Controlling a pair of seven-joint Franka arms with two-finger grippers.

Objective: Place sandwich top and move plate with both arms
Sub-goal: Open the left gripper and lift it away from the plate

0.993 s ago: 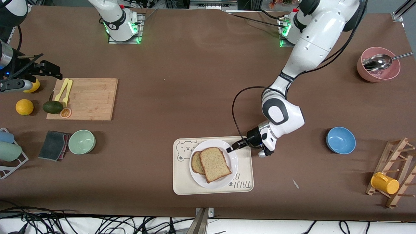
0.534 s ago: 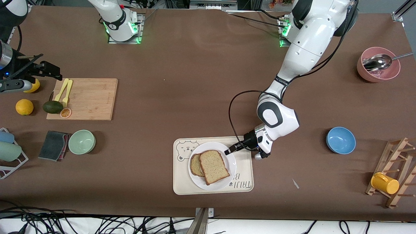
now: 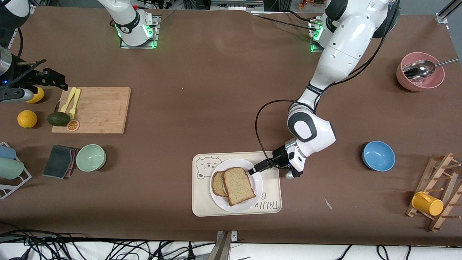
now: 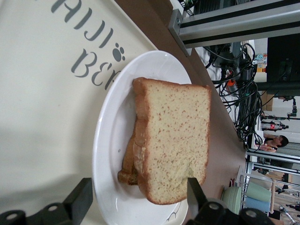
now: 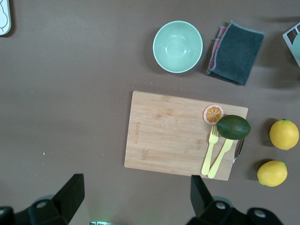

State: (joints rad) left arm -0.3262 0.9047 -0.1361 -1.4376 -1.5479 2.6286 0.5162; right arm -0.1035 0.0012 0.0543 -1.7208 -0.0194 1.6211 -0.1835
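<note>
The sandwich top (image 3: 238, 186), a speckled tan slice, lies on a second bread slice (image 3: 217, 183) on the white plate (image 3: 255, 187), which sits on the cream bear-printed tray (image 3: 202, 206). My left gripper (image 3: 252, 170) is low at the plate's rim on the left arm's side, open, with nothing in it. In the left wrist view the plate (image 4: 110, 140) and the top slice (image 4: 176, 140) lie just ahead of the left gripper (image 4: 139, 201), and the rim sits between the spread fingers. My right gripper (image 3: 54, 77) waits open in the air beside the cutting board (image 3: 95, 108).
On the board lie yellow utensils (image 3: 72, 101), with an avocado (image 3: 58, 118), an orange slice and two lemons (image 3: 27, 118) beside it. A green bowl (image 3: 91, 157) and grey cloth (image 3: 59, 161) sit nearer the camera. A blue bowl (image 3: 378, 155), pink bowl with spoon (image 3: 420, 72) and mug rack (image 3: 438, 191) stand toward the left arm's end.
My left gripper has crept in along the plate's rim, and the plate with the bread has shifted slightly on the tray. The right arm has barely moved.
</note>
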